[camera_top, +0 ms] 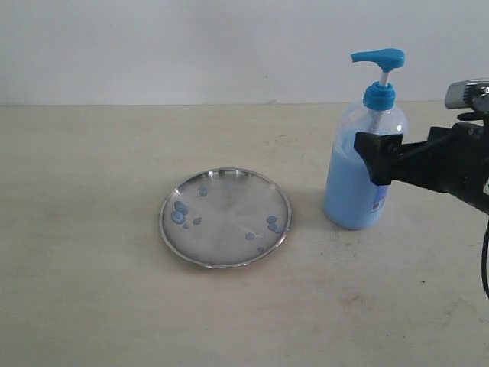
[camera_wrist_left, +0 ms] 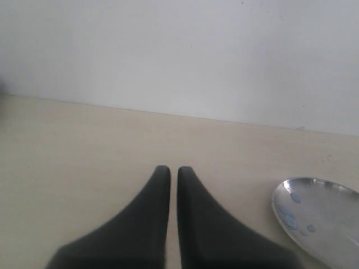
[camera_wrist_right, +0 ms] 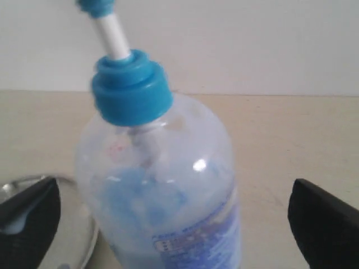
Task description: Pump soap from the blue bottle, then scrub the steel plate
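The blue bottle (camera_top: 355, 183) stands upright on the table to the right of the steel plate (camera_top: 225, 218), its blue pump head (camera_top: 380, 57) raised. Light blue soap fills its lower part. My right gripper (camera_top: 374, 157) is open, and its black fingers (camera_wrist_right: 28, 218) stand on either side of the bottle's body (camera_wrist_right: 168, 196) with a gap on each side. Small blue soap droplets (camera_top: 181, 210) dot the plate. My left gripper (camera_wrist_left: 173, 170) is shut with nothing in it, well above bare table. The plate's rim (camera_wrist_left: 320, 221) shows off to its side. The exterior view does not show the left gripper.
A pale wall runs along the far edge of the beige table (camera_top: 92, 229). The plate's edge (camera_wrist_right: 78, 224) lies close beside the bottle's base in the right wrist view.
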Tool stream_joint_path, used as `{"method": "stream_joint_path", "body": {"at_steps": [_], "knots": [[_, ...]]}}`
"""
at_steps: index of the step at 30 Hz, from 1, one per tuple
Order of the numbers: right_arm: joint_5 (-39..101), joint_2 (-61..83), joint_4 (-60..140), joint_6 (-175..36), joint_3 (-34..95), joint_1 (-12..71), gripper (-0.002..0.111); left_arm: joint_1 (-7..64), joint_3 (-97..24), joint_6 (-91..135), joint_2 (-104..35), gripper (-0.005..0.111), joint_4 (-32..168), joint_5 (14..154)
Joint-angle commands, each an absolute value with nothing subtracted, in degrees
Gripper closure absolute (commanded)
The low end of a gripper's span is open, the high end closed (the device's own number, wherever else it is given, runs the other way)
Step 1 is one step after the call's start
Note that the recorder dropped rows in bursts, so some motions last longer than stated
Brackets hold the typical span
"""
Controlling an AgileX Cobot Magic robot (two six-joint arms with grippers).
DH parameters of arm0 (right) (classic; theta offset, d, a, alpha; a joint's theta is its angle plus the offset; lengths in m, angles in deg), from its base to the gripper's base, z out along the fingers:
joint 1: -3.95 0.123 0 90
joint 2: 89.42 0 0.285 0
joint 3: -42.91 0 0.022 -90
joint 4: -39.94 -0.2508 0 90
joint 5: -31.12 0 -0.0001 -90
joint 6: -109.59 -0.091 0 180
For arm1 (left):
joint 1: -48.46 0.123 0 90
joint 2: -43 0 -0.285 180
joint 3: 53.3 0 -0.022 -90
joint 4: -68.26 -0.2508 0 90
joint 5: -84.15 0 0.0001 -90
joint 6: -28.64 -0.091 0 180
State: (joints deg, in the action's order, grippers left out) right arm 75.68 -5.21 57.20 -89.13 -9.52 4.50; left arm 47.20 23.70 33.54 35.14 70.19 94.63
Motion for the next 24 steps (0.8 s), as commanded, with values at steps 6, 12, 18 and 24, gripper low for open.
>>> {"method": "stream_joint_path", "body": {"at_steps": [6,12,18,24], "knots": [[78.97,-21.55,61.40,-77.07,0.94,4.55,0.003,47.25,23.92,33.26,35.21,0.102,70.38,94.57],[81.95,-29.62,61.40,-77.16,5.30,4.55,0.005,47.25,23.92,33.26,35.21,0.102,70.38,94.57],[82.10,-29.80,61.60,-77.29,5.30,4.55,0.060,47.25,23.92,33.26,35.21,0.102,70.38,94.57],[81.83,-29.80,61.71,-77.38,5.30,4.55,0.108,47.25,23.92,33.26,35.21,0.102,70.38,94.57]]}}
